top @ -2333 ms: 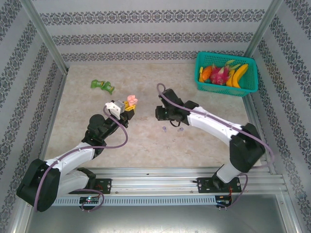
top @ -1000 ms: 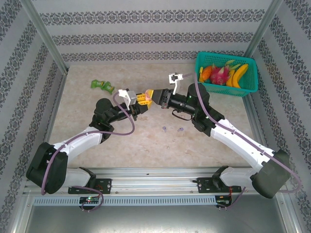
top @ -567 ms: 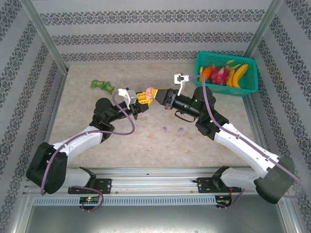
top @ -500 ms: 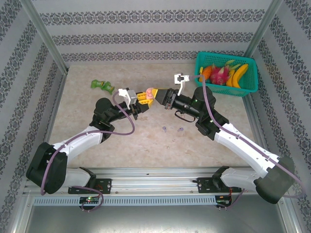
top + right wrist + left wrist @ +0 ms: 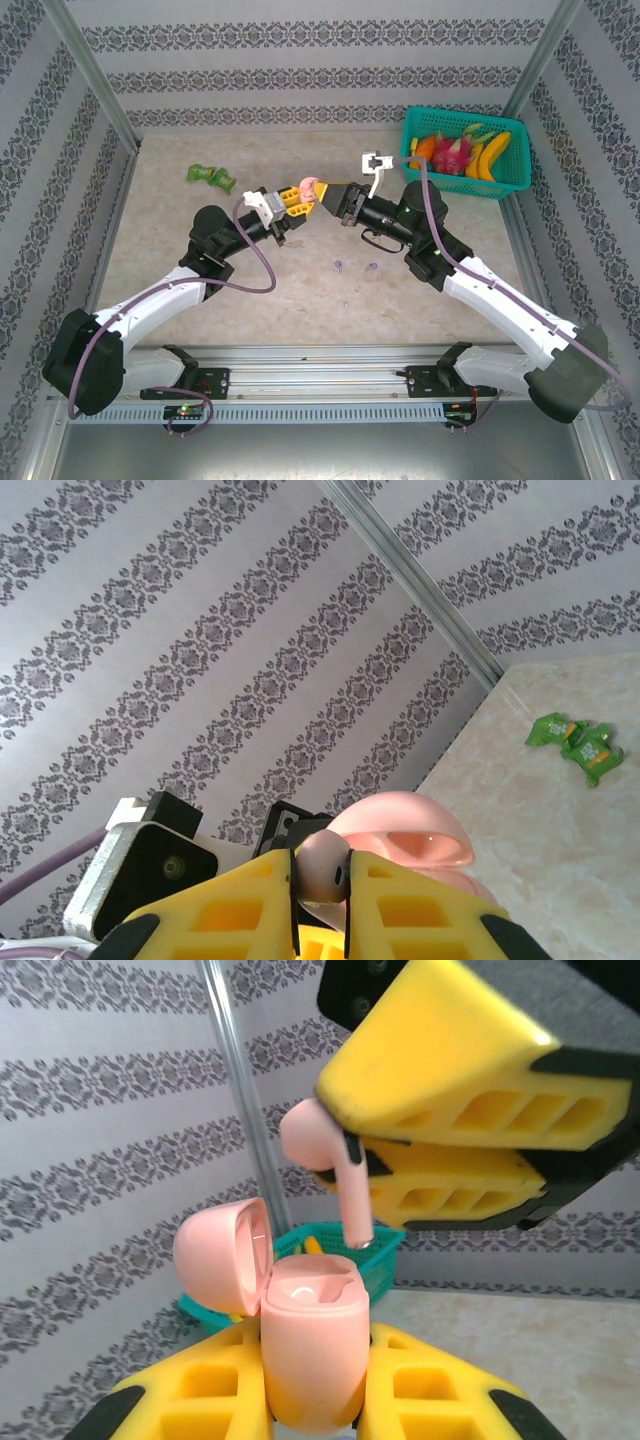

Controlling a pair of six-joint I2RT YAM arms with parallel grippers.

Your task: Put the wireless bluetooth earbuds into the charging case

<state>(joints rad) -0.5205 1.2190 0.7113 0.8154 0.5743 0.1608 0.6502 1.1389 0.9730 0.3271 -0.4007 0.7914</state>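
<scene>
My left gripper [image 5: 313, 1365] is shut on a pale pink charging case [image 5: 312, 1345], held upright with its lid [image 5: 222, 1255] swung open to the left. My right gripper [image 5: 320, 880] is shut on the head of a pale pink earbud [image 5: 322, 872]. In the left wrist view that earbud [image 5: 335, 1160] hangs stem down, its tip just above the case's right side. In the top view the two grippers meet tip to tip, left [image 5: 291, 198] and right [image 5: 327, 193], above the table's middle. Two lilac earbuds [image 5: 340, 265] [image 5: 372, 267] lie on the table.
A teal basket [image 5: 505, 185] of toy fruit stands at the back right, behind the right arm. Green wrapped items [image 5: 212, 177] lie at the back left. Patterned walls enclose the table on three sides.
Both arms have risen from the table and come together. Over the last second the right gripper has brought the earbud up close to the open case, while the left gripper has shifted slightly.
</scene>
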